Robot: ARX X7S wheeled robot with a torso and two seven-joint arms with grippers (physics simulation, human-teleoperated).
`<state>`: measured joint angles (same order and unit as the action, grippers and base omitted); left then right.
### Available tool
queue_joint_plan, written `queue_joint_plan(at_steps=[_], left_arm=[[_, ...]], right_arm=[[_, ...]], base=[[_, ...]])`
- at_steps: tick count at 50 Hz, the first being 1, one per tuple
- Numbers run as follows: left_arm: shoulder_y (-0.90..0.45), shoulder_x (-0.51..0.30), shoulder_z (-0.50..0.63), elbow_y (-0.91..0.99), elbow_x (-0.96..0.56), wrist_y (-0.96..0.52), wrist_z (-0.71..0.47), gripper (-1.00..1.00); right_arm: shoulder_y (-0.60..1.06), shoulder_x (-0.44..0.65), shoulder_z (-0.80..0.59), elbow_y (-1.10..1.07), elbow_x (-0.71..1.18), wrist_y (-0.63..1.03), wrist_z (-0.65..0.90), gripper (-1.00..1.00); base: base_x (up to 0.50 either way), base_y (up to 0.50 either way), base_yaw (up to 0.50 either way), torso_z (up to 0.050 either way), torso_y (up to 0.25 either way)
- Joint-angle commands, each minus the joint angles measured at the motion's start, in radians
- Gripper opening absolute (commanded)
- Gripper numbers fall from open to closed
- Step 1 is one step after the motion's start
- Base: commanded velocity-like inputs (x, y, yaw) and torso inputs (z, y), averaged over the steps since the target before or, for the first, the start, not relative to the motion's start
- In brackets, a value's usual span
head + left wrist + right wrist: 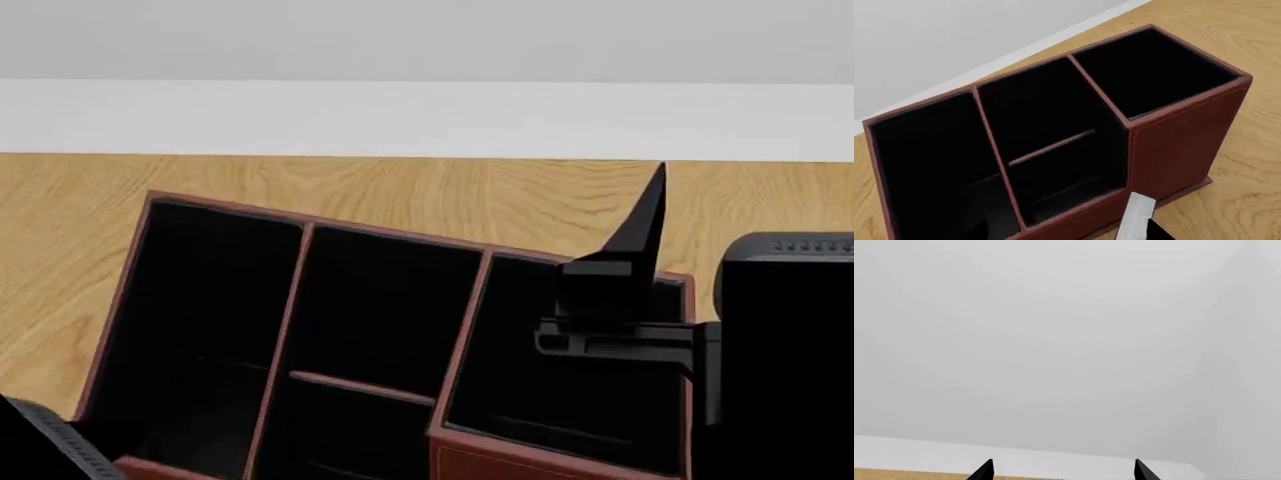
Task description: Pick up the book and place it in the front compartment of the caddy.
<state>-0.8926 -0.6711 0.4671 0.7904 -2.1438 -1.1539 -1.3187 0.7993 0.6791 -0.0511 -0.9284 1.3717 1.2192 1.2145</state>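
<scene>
**A:** Where's the book?

**B:** Right by my left fingers. The book's (1137, 220) white page edge shows just beside the caddy's (1181, 135) low front wall, not in a compartment yet. Those fingers are barely in shot, so I can't tell if they're clamped on it.

**A:** Room to move?

**B:** The front pockets beyond look open. The tall dividers behind are the edges to miss. My right fingers (985, 471) are apart and empty, pointed up at the wall (1054, 340), probably parked out of the way.

Your right claw (1062, 471) is raised and level with its two dark fingertips (983, 471) spread apart, while your left arm (47, 445) shows only at the head view's lower corner.
</scene>
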Motion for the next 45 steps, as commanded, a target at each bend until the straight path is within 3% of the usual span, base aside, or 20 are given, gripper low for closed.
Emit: queue_joint_plan(at_steps=[1, 11, 45], left_arm=[[0.023, 0.024, 0.043, -0.028, 0.012, -0.001, 0.014, 1.00], [0.030, 0.043, 0.060, -0.078, 0.052, -0.018, 0.051, 1.00], [-0.133, 0.121, 0.248, -0.263, 0.087, -0.161, 0.106, 1.00]], right_arm=[[-0.017, 0.006, -0.003, -0.001, -0.014, -0.013, -0.011, 1.00], [-0.031, 0.015, -0.001, -0.004, -0.018, -0.025, -0.016, 1.00], [-0.100, 0.032, -0.005, -0.004, -0.100, -0.081, -0.069, 1.00]], base=[[0.00, 0.00, 0.00, 0.000, 0.000], [0.00, 0.00, 0.00, 0.000, 0.000], [0.00, 0.00, 0.00, 0.000, 0.000]])
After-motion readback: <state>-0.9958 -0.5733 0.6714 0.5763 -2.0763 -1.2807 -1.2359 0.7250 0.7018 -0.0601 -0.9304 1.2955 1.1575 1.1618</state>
